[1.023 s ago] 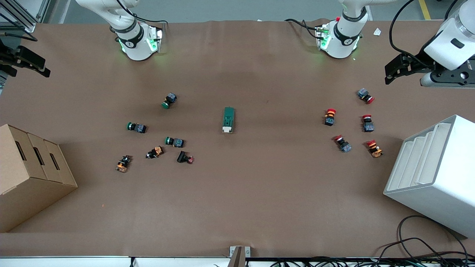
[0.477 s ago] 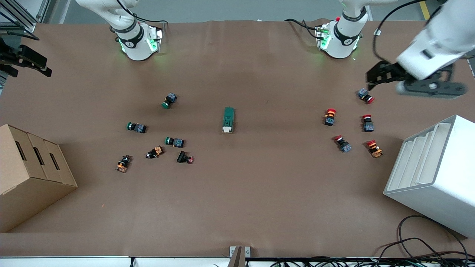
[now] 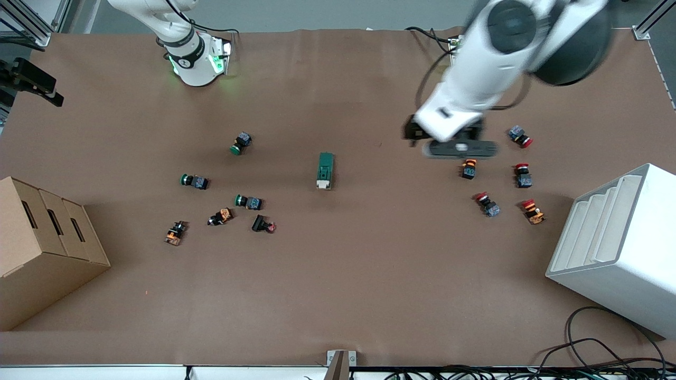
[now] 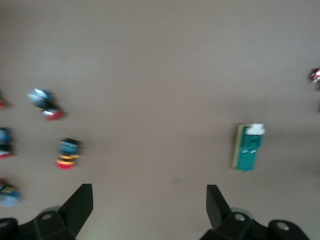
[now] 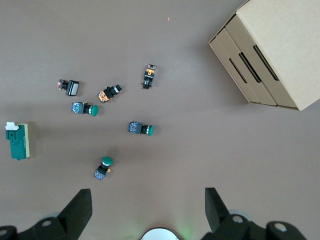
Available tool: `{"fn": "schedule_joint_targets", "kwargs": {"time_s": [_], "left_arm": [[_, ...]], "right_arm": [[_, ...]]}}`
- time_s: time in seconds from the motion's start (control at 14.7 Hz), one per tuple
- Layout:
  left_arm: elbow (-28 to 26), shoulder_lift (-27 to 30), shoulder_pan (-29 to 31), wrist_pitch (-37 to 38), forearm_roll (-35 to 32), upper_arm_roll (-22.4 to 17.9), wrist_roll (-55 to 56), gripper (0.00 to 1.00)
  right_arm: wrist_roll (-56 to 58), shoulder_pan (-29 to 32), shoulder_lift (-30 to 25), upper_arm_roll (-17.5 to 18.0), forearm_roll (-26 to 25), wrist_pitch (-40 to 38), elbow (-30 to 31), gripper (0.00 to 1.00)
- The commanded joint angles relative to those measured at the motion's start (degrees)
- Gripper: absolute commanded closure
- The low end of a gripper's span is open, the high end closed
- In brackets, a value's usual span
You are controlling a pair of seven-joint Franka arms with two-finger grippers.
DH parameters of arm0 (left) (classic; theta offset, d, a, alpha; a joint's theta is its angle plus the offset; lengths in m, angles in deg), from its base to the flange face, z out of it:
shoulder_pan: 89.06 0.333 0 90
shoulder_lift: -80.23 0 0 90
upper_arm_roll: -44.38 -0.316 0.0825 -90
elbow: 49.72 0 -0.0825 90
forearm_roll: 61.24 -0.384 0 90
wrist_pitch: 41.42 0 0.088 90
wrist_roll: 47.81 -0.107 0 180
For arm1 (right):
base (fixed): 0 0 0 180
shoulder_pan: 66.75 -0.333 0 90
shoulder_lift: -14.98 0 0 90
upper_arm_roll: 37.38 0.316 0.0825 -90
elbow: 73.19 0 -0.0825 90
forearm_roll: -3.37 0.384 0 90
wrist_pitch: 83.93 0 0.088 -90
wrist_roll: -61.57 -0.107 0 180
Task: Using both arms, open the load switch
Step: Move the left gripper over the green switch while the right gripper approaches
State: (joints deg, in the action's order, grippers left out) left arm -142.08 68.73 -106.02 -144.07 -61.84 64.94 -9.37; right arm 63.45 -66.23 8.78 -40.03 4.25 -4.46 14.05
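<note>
The load switch [image 3: 325, 170] lies flat near the middle of the bench [image 3: 338, 274], its white lever tab at the end nearer to the front camera; no fingers touch it. The left gripper [image 3: 411, 132] hangs in the air over bare bench between the switch and the red buttons, at about 2 o'clock from the switch in the front view; in the left wrist view its fingers [image 4: 80, 202] stand wide apart, and the switch [image 4: 248, 147] lies outside the gap, apart from them. The right gripper [image 3: 37, 84] waits over the bench's edge at the right arm's end, well apart from the switch; its fingers [image 5: 79, 207] are also spread, with nothing between them.

One load switch is there. Five red-capped buttons [image 3: 523, 138] lie toward the left arm's end; three green-capped buttons [image 3: 240, 143] lie toward the right arm's end, with three more small parts [image 3: 175, 233] beside them, at about 8 to 9 o'clock from the switch. One cardboard box [image 3: 37, 248] and one white rack [image 3: 618, 248] stand at the two ends.
</note>
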Motion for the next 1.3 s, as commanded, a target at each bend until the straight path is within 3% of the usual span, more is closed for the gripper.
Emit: {"fn": "schedule_joint_targets", "kwargs": {"time_s": [0.0,0.2,0.34,0.48,0.82,1.09,1.23], "left_arm": [[-0.71,-4.56,-7.63,-5.35,-5.53,-0.08,12.92,0.0],[-0.71,-10.63,-15.45,-11.33,-12.47,-0.08,27.17,0.0],[-0.8,-14.67,-19.85,-14.84,-18.09,-0.08,36.22,0.0],[-0.89,-19.07,-24.25,-16.96,-26.95,-0.08,47.2,0.0],[-1.76,-26.02,-31.82,-17.32,-45.5,0.01,64.88,0.01],[-8.34,-27.52,-34.72,-19.42,-63.52,0.01,81.14,0.01],[-11.16,-28.31,-35.42,-19.87,-71.52,0.01,87.65,0.01]], "right_arm": [[0.75,0.45,0.48,0.36,-0.71,-0.29,0.12,0.0],[0.66,0.1,5.82,0.45,-0.88,-0.37,-0.14,0.0],[-2.74,-1.3,6.37,1.15,-0.88,-0.29,2.13,0.0],[-17.89,-2.62,7.07,3.34,-0.45,1.55,4.42,0.0],[-50.08,-4.21,14.44,14.4,-0.09,8.05,5.13,0.0],[-70.31,-5.35,20.68,20.74,0.78,13.41,4.87,0.0],[-80.23,-7.36,24.02,21.81,1.67,17.18,4.78,0.0]]}}
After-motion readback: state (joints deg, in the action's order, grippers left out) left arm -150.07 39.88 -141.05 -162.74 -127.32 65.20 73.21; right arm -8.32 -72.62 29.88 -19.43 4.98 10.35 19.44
